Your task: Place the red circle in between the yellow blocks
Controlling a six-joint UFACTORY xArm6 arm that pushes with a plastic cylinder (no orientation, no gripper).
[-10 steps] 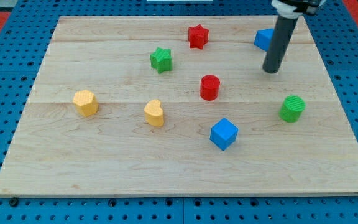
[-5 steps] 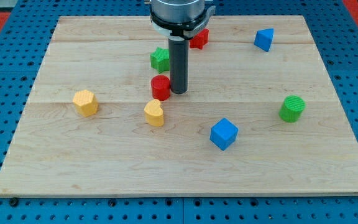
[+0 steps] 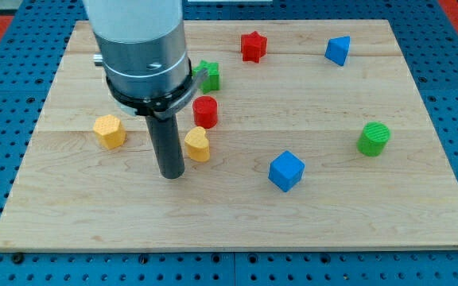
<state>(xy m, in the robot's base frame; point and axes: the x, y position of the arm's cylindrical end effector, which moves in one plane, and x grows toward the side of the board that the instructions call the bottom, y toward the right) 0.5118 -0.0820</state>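
Note:
The red circle stands on the wooden board, just above the yellow heart block and close to it. The yellow hexagon block sits further to the view's left. My tip rests on the board below the gap between the two yellow blocks, just left of and below the yellow heart. The rod and the arm's large grey body rise above it and cover part of the board at the view's upper left.
A green star is partly hidden behind the arm. A red star and a blue block lie near the view's top. A green cylinder is at the right, a blue cube lower centre.
The red circle was pushed left from the board's centre to just above the yellow heart. My tip swept from the upper right across to the lower left, below the yellow blocks.

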